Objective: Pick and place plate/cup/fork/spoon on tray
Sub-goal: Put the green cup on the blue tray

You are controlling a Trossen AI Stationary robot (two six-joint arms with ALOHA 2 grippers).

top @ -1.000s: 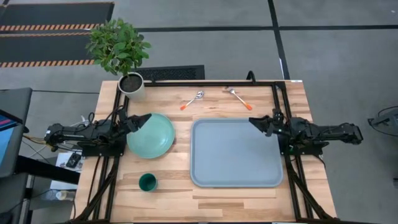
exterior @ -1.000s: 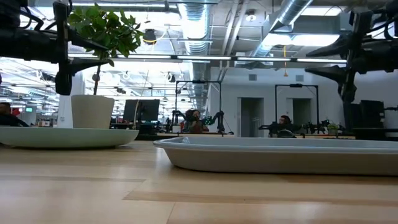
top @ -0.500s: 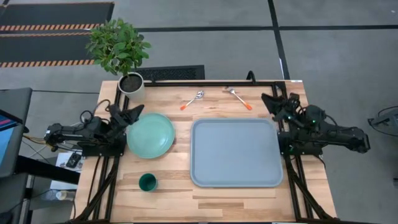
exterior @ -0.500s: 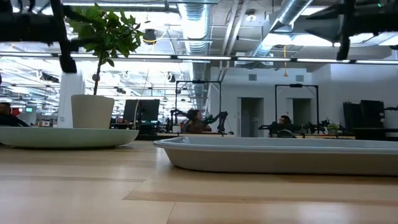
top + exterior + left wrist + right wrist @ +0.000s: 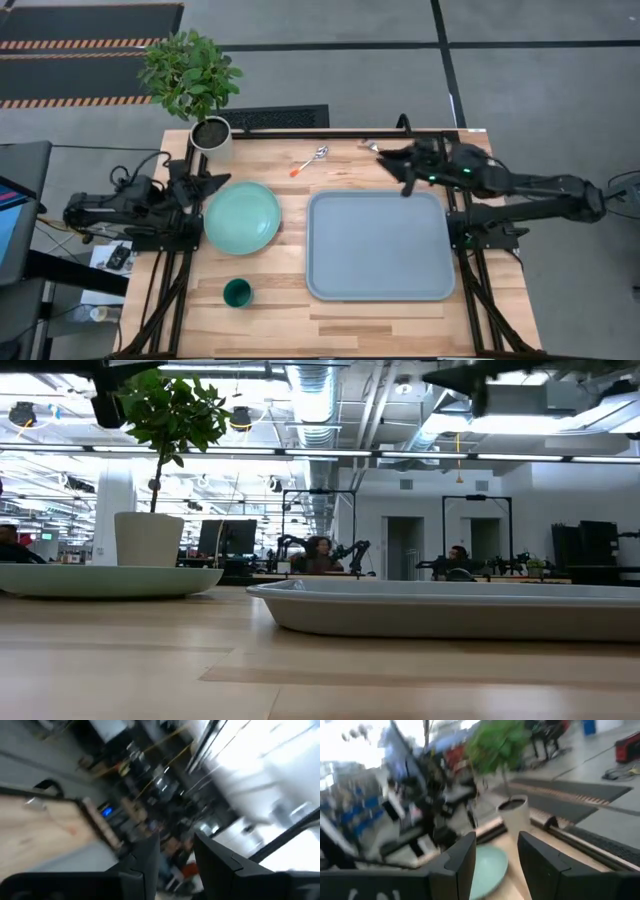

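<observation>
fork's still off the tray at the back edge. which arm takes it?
Right. Its claw hangs over the table's back edge, right where the fork lies, with the tray just in front. The left claw sits by the plate, on the spoon's far side from the fork.

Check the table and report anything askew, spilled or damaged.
Nothing stands out. The plate, cup and spoon lie intact on the wood, and the tray sits square and holds nothing. The right tool hangs over the fork's spot, hiding most of it; the left tool waits beside the plate.
</observation>
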